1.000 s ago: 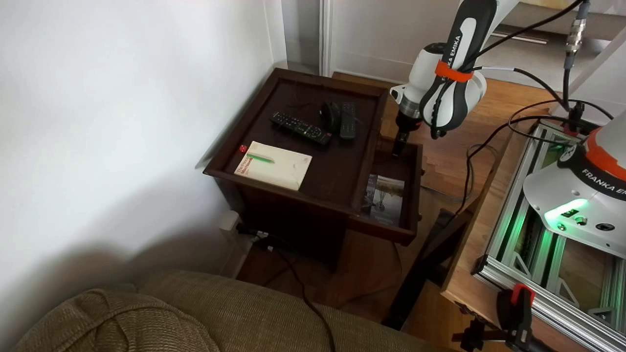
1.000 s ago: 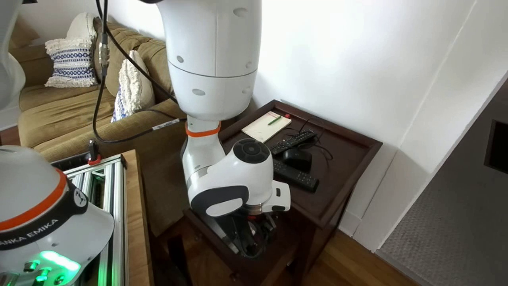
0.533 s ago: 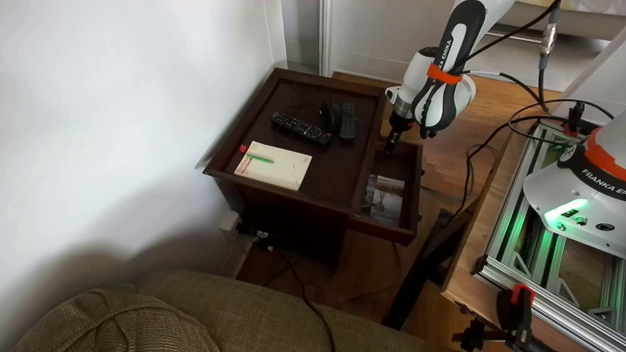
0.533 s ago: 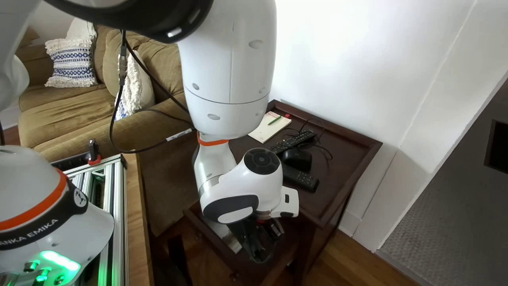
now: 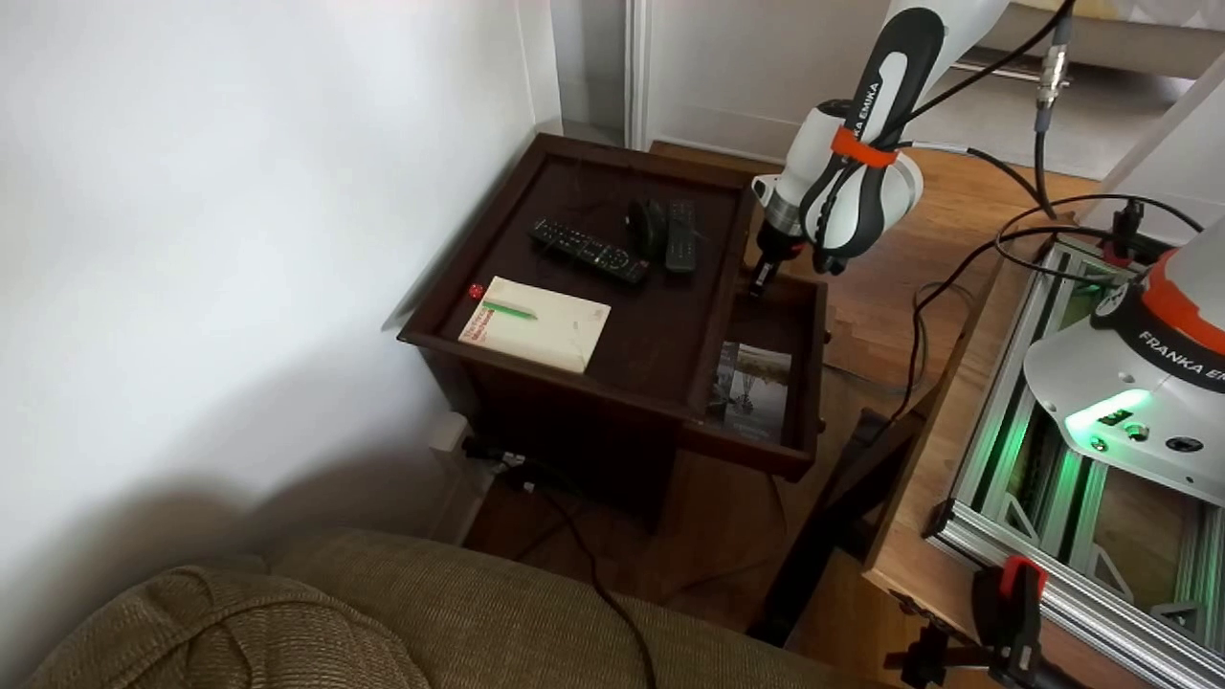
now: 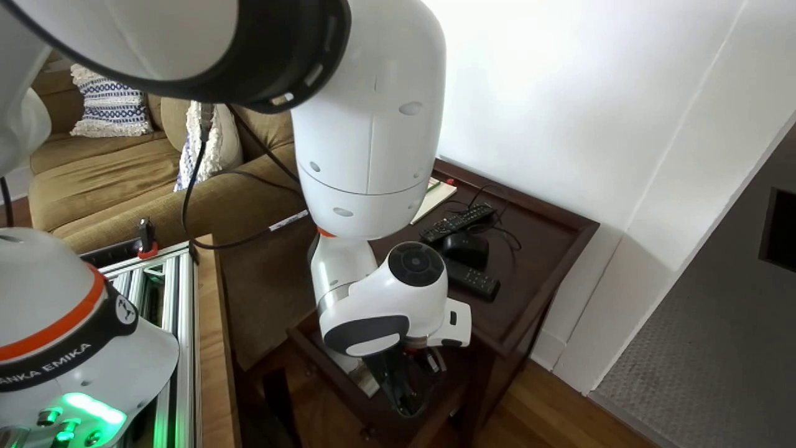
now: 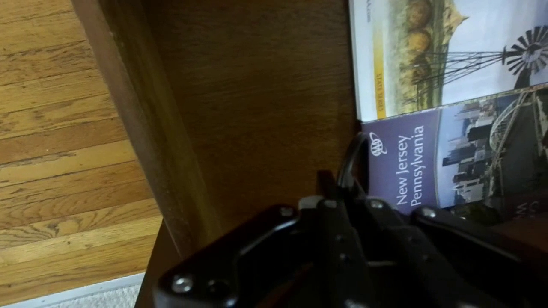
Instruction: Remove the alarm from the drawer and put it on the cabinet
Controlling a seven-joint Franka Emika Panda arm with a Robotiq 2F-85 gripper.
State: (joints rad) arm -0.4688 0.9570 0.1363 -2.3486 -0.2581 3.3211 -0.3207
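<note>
The alarm point(image 5: 643, 228), small and black, stands on the top of the dark reddish-brown cabinet point(image 5: 660, 321) between two remotes; it is also visible in an exterior view as the blocky black alarm point(image 6: 466, 249). The drawer point(image 5: 815, 383) is pulled out from the cabinet. Inside the far end of it, near the cabinet's side, is my gripper point(image 5: 758, 291). In the wrist view the jaws of the gripper point(image 7: 342, 188) are together, over the wooden drawer floor point(image 7: 257, 85). A thin dark curved strip shows at the fingertips; what it is, and whether it is held, I cannot tell.
Travel booklets point(image 7: 402, 171) lie in the drawer beside the fingers. Two remotes point(image 5: 589, 251), a pale booklet point(image 5: 545, 335) with a green pen, and a red bit point(image 5: 476, 290) are on the cabinet. The raised rim edges its top. A couch point(image 5: 431, 612) stands nearby.
My arm has moved a short way toward the cabinet, staying over the drawer's far end, and the jaws have come together. The alarm, remotes and booklets have not moved.
</note>
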